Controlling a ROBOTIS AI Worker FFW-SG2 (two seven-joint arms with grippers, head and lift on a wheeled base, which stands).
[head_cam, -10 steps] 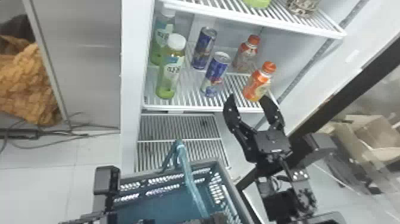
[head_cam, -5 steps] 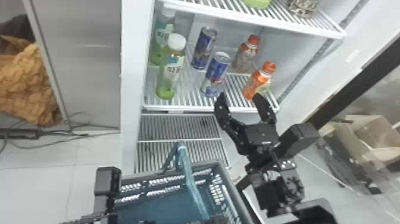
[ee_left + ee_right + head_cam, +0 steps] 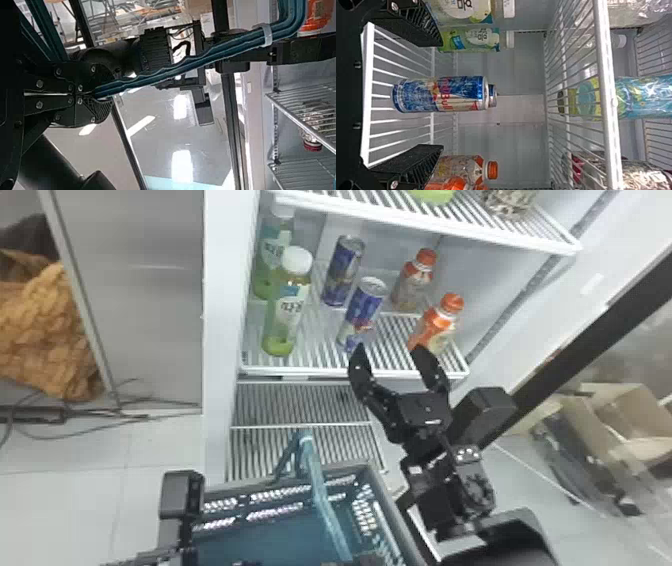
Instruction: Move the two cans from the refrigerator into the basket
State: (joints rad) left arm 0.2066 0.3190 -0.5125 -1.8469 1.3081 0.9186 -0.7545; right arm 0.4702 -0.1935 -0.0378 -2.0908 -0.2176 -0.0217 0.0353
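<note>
Right pincer (image 3: 391, 349): gaping, gripping nothing.
Near can (image 3: 366, 306): standing straight ahead.
Entry: probably needing slow, level, centred travel before closing.
Left pincer (image 3: 95, 95): clenching nothing.

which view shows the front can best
The right wrist view: the front can shows large and nearly side-on, with no finger across it. The head view shows it smaller, from above, upright on the shelf beyond the right gripper.

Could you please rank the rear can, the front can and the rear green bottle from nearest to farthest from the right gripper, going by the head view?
1. Front can, just ahead of the right gripper.
2. Rear can, behind it, slightly left.
3. Rear green bottle, at the back left.
</note>
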